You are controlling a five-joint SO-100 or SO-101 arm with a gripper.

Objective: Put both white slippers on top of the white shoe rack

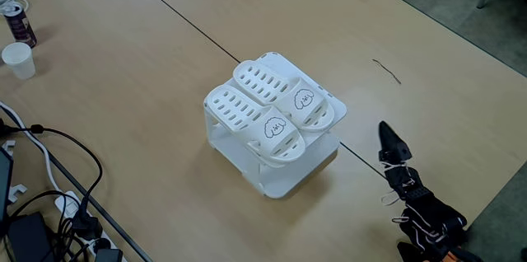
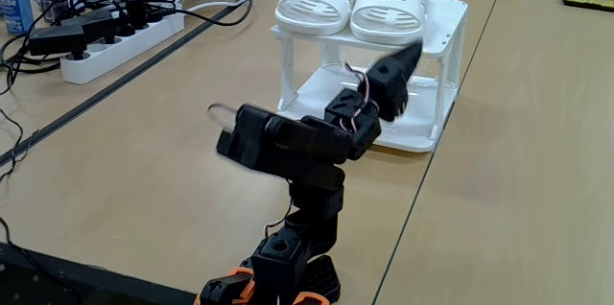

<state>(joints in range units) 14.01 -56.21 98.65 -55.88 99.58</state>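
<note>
1. The gripper (image 1: 385,134) hangs just off the rack's near corner, fingers pressed together to a point and holding nothing; a fixed view from behind the arm shows the same closed black tip (image 2: 408,54) in front of the rack's open side.
2. Both white slippers (image 1: 270,105) sit side by side on the white shoe rack (image 1: 280,181), toes with the cartoon faces toward the arm; the other fixed view shows them (image 2: 353,3) flat on the top shelf, touching each other.
3. Judged from this, placement looks finished, so the step in hand is backing away.
4. To do it well: draw the arm straight back and upward, keeping the closed tip away from the rack's post and top edge, since a nudge could slide the light rack or tip a slipper off.
5. The table (image 1: 123,64) around the rack is bare wood, leaving room to retreat.
</note>
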